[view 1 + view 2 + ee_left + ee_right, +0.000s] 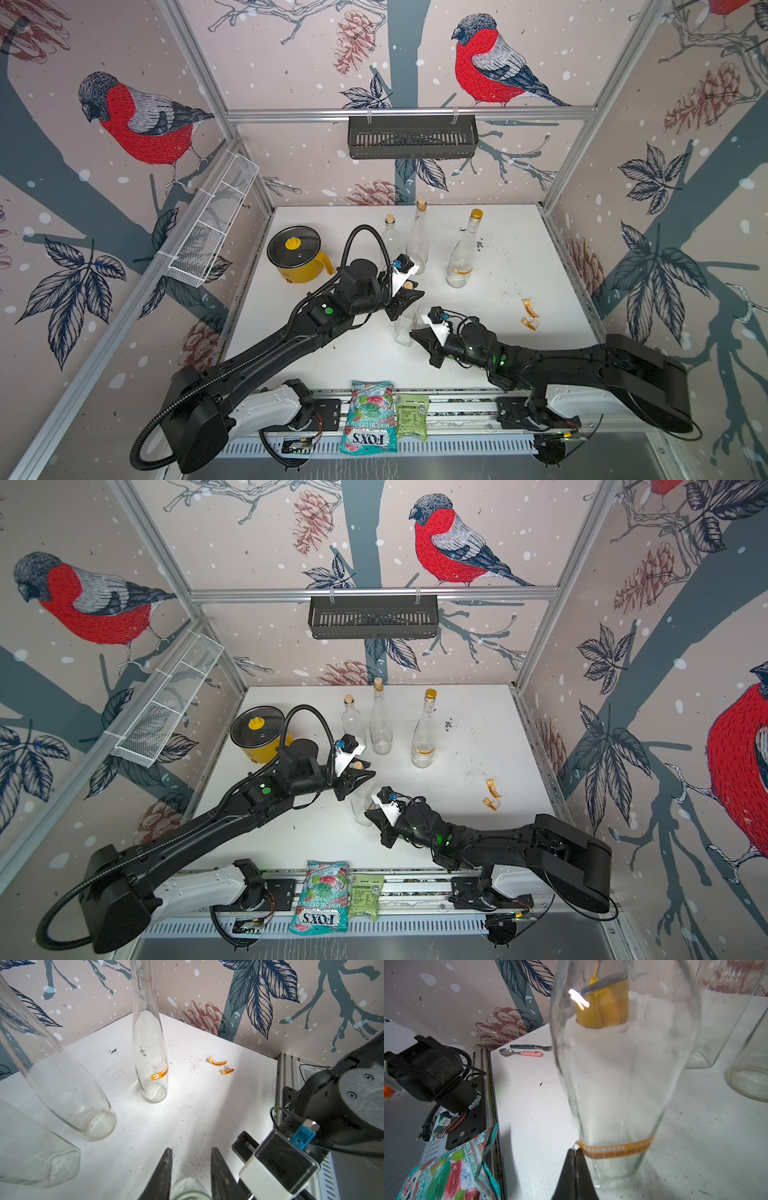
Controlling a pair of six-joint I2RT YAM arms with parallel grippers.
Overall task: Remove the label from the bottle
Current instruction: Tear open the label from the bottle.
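Top views, both: the white table (503, 329) is the biggest thing, then the yellow pot (299, 266) at its left rear. Next is the candy bag (368, 419) at the table's front edge, printed "FOX'S" and "MINT BLOSSOM", upside down to the camera. The green packet (411, 415) just beside it has print too small for us to read. The bottle (404, 328) is held upright over the table's front middle, long axis vertical, base clear of the table, neck up. We see the left gripper (411, 297) closed around the neck just under the cork (409, 285); the left wrist view shows glass between the two fingers (166, 1167). The right gripper (576, 1150) is down at the base, jaws pressed together on the near end of the label (616, 1150), per the right wrist view. That label is a thin orange band round the bottle just above the base; its dark print is not legible to us. The gold-capped bottle (461, 257) further back right carries a similar orange band. Smallest: two loose orange scraps (530, 309) on the table to the right, well apart from the bottles, print unreadable.
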